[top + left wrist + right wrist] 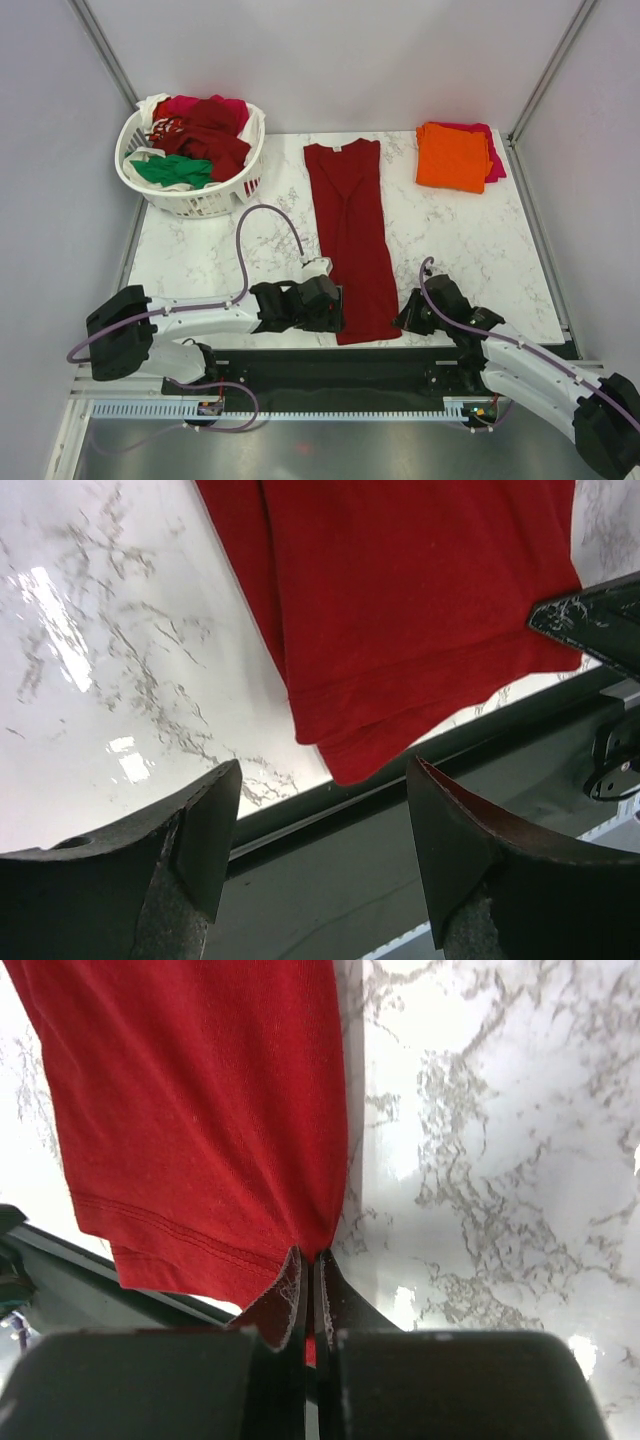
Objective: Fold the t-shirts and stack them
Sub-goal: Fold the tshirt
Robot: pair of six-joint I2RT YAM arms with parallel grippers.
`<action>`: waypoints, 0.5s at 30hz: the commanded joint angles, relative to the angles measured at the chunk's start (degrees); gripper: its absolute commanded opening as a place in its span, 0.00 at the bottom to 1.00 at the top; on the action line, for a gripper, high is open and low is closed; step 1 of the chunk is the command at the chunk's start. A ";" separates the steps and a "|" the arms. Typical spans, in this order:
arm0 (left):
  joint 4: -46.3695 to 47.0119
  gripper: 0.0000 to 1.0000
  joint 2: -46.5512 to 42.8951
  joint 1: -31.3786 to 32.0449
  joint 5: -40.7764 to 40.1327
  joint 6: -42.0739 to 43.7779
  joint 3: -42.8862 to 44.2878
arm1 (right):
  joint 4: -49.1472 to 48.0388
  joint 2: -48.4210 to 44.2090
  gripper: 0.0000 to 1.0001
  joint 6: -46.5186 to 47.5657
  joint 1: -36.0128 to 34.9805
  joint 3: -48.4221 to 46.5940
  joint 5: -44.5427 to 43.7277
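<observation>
Dark red t-shirt [350,230] hem hides between pinched right fingers [340,1310].

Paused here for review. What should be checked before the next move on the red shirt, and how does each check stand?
1. Right gripper shut on the red shirt at its hem corner: ok.
2. Left gripper holding the other hem corner: not ok. It is open, and the hem is ahead of its fingertips.
3. Shirt lies as one narrow strip with the sleeves tucked in: ok.
4. Nothing lies on the strip between hem and collar: ok.
5. Right gripper pinches every layer: cannot tell.
6. Orange shirt lies folded at the far right, apart from the red one: ok.
</observation>
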State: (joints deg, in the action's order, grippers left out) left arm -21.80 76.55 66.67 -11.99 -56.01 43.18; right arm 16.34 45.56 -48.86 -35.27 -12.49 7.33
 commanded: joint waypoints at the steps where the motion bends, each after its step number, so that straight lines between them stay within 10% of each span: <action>1: 2.20 0.74 -1.15 2.32 -2.95 -6.21 -1.08 | 2.47 -2.75 0.00 -2.38 -0.15 1.42 1.28; 15: 6.50 0.58 6.32 4.60 -4.89 -9.03 -0.90 | 1.33 1.28 0.00 -0.80 -0.15 0.98 0.84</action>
State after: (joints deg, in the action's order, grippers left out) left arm -18.76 81.82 70.63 -14.57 -62.30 41.80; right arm 15.81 45.89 -50.17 -35.27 -11.84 8.75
